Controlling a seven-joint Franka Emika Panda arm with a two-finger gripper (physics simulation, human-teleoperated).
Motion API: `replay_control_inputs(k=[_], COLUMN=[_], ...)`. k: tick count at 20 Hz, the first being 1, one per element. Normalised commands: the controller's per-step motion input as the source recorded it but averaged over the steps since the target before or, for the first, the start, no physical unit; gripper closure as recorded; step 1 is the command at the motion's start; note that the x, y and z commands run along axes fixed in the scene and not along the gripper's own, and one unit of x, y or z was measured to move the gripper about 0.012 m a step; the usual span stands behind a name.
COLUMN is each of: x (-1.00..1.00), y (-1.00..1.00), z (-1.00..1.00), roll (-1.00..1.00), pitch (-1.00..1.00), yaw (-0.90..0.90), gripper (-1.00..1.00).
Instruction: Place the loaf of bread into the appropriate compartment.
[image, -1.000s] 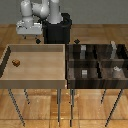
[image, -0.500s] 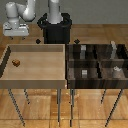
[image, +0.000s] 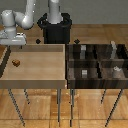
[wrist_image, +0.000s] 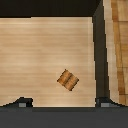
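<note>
light-wood bin (image: 35, 80): large, undivided, on thin metal legs, directly beneath the hand | whitish rounded marker (image: 116, 70): in a dark cell far across from the hand | black pedestal (image: 56, 31): behind the bins, beside the hand | wooden floor (image: 100, 112): well below

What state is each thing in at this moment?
loaf of bread: lying loose on the floor of the light-wood bin, not gripped.
gripper: open, above the loaf, holding nothing.
dark divided bin: four cells, no loaf in any.
grey cube: resting in the near cell toward the exterior view's left.
whitish marker: resting in the near cell toward the exterior view's right.
</note>
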Motion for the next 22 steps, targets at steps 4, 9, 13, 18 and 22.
replay_control_inputs(k=[4, 9, 13, 18, 22], x=[0.0, 0.0, 0.0, 0.0, 0.0], y=[0.0, 0.0, 0.0, 0.0, 0.0], z=[-0.25, -0.6, -1.0, -1.0, -1.0], roll=[0.0, 0.0, 0.0, 0.0, 0.0], pitch=[0.0, 0.0, 0.0, 0.0, 0.0], yaw=[0.0, 0.0, 0.0, 0.0, 0.0], gripper=[-1.0, -1.0, -1.0, -1.0, -1.0])
